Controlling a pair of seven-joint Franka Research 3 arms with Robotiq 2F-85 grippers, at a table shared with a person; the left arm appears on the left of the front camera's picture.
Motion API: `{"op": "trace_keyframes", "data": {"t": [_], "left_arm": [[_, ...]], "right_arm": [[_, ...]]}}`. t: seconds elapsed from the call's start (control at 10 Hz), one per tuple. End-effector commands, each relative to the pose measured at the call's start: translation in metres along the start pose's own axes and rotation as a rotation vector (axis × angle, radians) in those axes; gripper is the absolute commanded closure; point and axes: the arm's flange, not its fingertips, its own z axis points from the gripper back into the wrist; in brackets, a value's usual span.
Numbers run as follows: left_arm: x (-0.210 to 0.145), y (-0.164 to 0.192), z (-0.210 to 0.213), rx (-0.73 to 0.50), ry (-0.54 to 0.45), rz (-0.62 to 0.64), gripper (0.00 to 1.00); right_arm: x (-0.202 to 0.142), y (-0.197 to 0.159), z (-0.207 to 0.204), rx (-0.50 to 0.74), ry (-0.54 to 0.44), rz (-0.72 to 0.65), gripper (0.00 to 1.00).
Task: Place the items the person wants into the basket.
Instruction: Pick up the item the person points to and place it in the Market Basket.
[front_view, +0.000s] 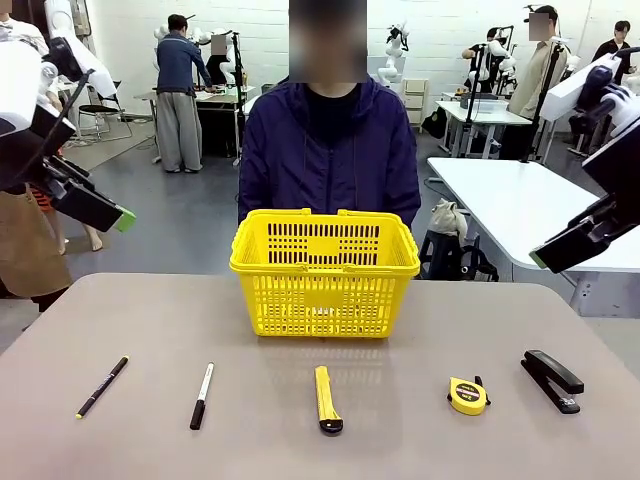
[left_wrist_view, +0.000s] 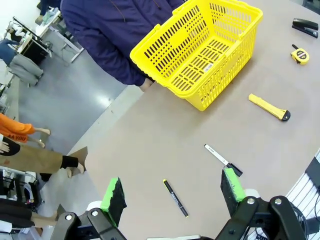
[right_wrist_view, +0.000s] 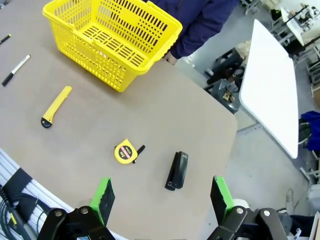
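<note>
The yellow basket (front_view: 325, 272) stands mid-table in front of the person (front_view: 330, 150), whose hands stay low behind it. Along the near edge lie the black pen with yellow ends (front_view: 102, 387), the yellow utility knife (front_view: 327, 399) and the yellow-and-black tape measure (front_view: 468, 396). My left gripper (front_view: 118, 217) hangs open, high above the table's left side. In its wrist view the pen (left_wrist_view: 175, 197) lies far below between the green pads (left_wrist_view: 114, 194). My right gripper (front_view: 541, 258) is open, high at the right, above the tape measure (right_wrist_view: 125, 151) and the stapler.
A white marker with a black cap (front_view: 202, 396) lies between the pen and the knife. A black stapler (front_view: 552, 380) sits at the near right. The basket (left_wrist_view: 200, 50) holds nothing. Other tables and people stand behind the person.
</note>
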Motion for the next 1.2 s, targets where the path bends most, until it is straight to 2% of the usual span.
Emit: {"op": "trace_keyframes", "data": {"t": [0.0,0.2,0.3,0.4,0.6,0.7,0.8,1.0,1.1], "left_arm": [[0.0,0.0,-0.008,-0.009,0.014,0.001,0.0],[0.0,0.0,-0.003,-0.004,0.008,0.0,0.0],[0.003,0.031,-0.01,-0.222,0.058,0.026,0.0],[-0.001,0.069,-0.016,-0.424,0.058,0.138,0.0],[-0.022,0.13,-0.025,-0.619,0.065,0.279,0.0],[-0.031,0.158,-0.028,-0.625,0.061,0.32,0.0],[-0.048,0.187,-0.028,-0.577,0.032,0.389,0.0],[-0.094,0.238,-0.017,-0.5,-0.051,0.53,0.0],[-0.109,0.251,-0.013,-0.481,-0.075,0.552,0.0]], "right_arm": [[0.005,-0.004,-0.009,-0.007,0.0,-0.007,0.0],[0.001,-0.001,-0.004,0.006,0.006,0.0,0.0],[-0.006,-0.023,-0.014,0.243,-0.021,-0.042,0.0],[-0.023,-0.055,-0.02,0.45,-0.136,-0.044,0.0],[-0.07,-0.117,-0.042,0.633,-0.261,-0.194,0.0],[-0.094,-0.14,-0.051,0.648,-0.317,-0.244,0.0],[-0.123,-0.157,-0.054,0.625,-0.339,-0.316,0.0],[-0.182,-0.178,-0.049,0.578,-0.343,-0.47,0.0],[-0.199,-0.183,-0.047,0.564,-0.332,-0.525,0.0]]}}
